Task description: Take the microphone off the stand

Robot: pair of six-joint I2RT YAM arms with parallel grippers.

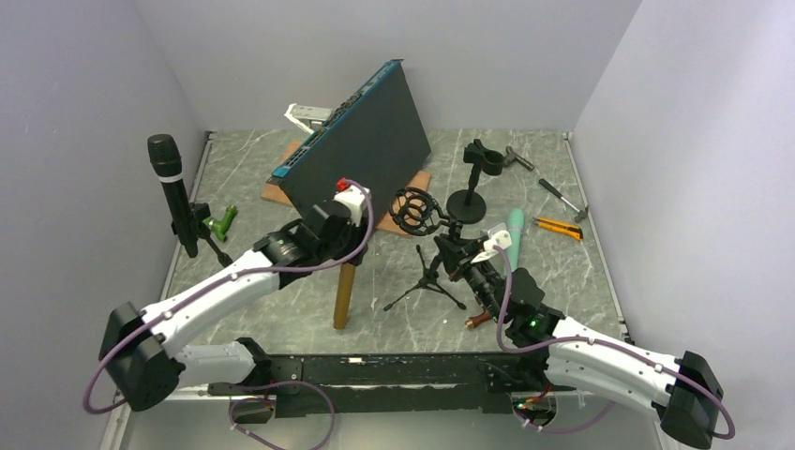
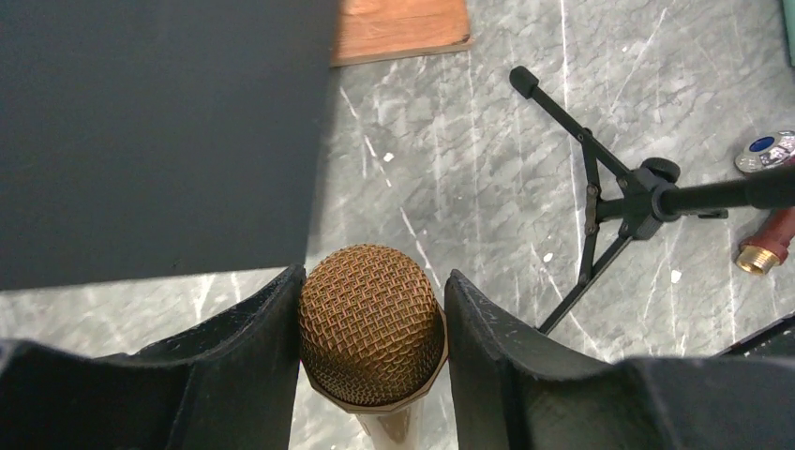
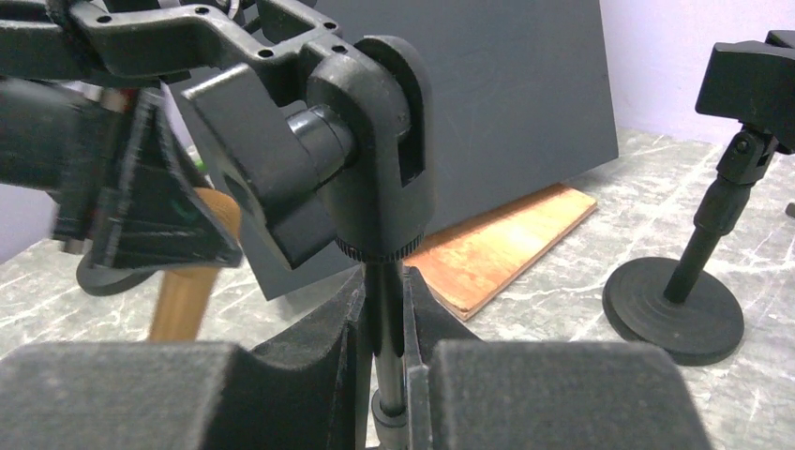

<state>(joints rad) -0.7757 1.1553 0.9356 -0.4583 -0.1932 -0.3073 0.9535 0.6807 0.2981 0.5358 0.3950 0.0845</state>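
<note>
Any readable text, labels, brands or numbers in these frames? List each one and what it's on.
No text reads in any view.
Round silver-blue cap: has a mark on it, too blurred to read.
Yellow knife: too small to tell.
No print shows on the mic, stand or black panel.

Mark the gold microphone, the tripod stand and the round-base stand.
gold microphone [image 2: 370, 323]: left wrist view, mesh head.
tripod stand [image 2: 645, 199]: left wrist view, leg hub.
round-base stand [image 3: 647, 319]: right wrist view, base disc.
</note>
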